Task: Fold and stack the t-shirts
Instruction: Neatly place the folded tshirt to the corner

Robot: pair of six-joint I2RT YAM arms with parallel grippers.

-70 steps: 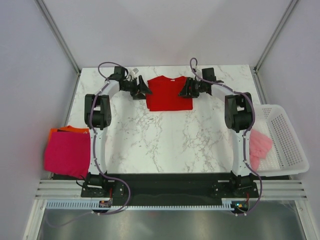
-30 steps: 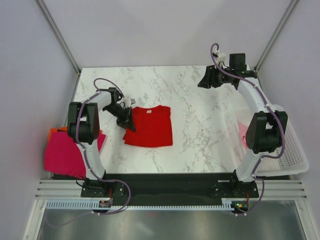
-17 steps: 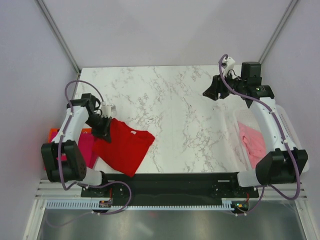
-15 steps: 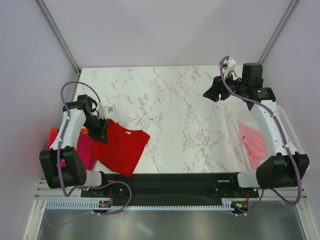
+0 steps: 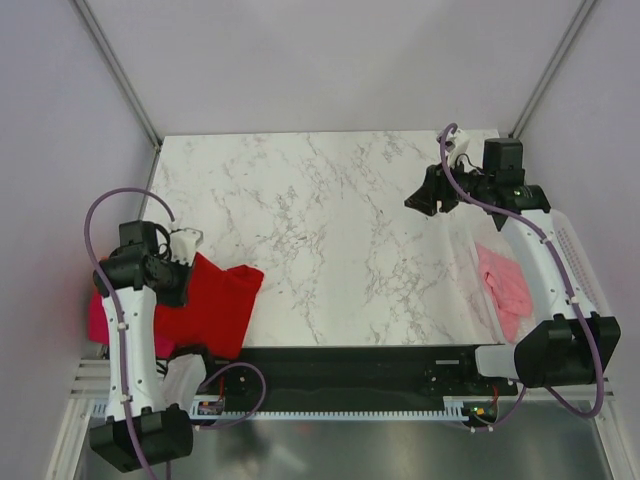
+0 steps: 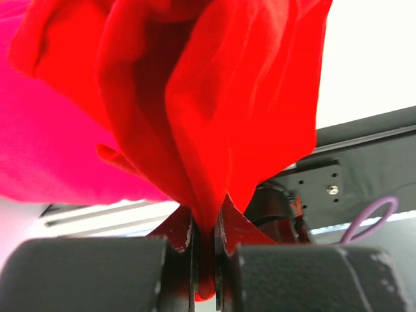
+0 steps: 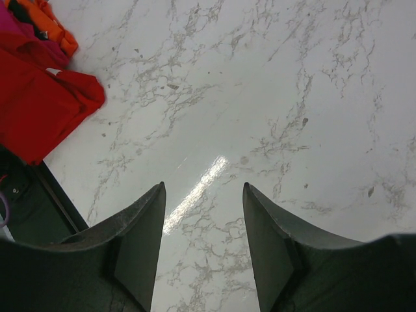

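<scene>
Red t-shirt, crumpled at the near-left corner of the marble table, its left side overlapping the magenta t-shirt there.

Top view: left gripper at the left margin of the red cloth, above the magenta one. Right gripper over the far-right part of the table, well apart from all cloth. Pale pink t-shirt inside the white basket at the table's right edge.

Left wrist view: fingers pressed together on a gathered fold of the red t-shirt, with cloth bulging in loose pleats beyond the tips. Magenta t-shirt behind it at left.

Right wrist view: right gripper spread, nothing between the tips, bare marble below. Red t-shirt at upper left, just beside the orange t-shirt in the corner.
</scene>
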